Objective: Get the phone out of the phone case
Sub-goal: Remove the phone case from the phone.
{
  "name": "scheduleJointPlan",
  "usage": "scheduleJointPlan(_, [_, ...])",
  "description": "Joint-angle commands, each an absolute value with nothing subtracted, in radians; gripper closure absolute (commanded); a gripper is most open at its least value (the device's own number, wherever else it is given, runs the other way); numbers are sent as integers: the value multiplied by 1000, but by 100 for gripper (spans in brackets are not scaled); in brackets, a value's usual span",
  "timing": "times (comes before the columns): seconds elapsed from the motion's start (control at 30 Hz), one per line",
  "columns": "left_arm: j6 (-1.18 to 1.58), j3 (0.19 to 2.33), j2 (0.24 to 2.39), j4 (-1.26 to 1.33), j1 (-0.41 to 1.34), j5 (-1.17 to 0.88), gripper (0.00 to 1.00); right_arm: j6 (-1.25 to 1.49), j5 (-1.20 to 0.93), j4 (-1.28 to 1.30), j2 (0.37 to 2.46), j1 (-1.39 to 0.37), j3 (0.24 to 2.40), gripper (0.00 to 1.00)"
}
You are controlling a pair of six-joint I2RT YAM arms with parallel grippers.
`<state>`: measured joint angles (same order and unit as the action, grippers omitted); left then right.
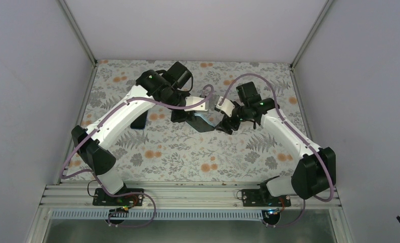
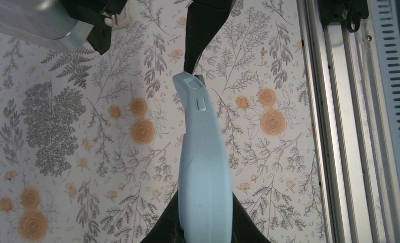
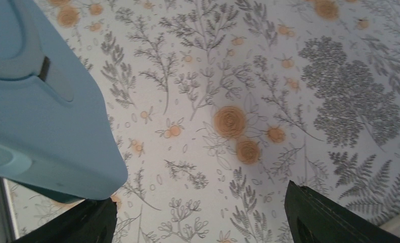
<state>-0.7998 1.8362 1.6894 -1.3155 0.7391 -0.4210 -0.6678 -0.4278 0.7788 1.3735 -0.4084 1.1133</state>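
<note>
Above mid-table, we find the left gripper clamping the blue case, right gripper spread wide, phone extraction unconfirmed.

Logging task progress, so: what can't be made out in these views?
Left wrist: the phone case shows edge-on in the left pincer; its inside is hidden.
Right wrist: the frame edge cuts the case off beside the right pincer.
Top external: the dark slab is partly under the left arm, unidentifiable.
</note>
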Motion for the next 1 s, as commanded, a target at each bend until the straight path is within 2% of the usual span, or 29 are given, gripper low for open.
scheduleJointPlan(0.0, [-813,1863,1684,-1355,764,-615,98,-597,-395,605,1405,-388,1188,14])
scheduleJointPlan(0.23, [-808,1890,1683,-1293,763,-639,98,-573,-584,598,1431,-404,1276,13])
scheduleJointPlan(0.6, [-795,2095,1790,-1173,741,-601,98,-776,-1015,943,1575,-609,1524,14])
scheduleJointPlan(0.7, [-793,2109,1808,-1100,688,-605,98,-947,-1176,1107,1594,-624,1581,14])
scheduleJointPlan(0.87, [-771,2090,1817,-946,561,-673,98,-1005,-1321,1142,1551,-629,1580,10])
scheduleJointPlan(0.97, [-752,2060,1815,-866,546,-678,98,-1060,-1407,1215,1567,-629,1610,13])
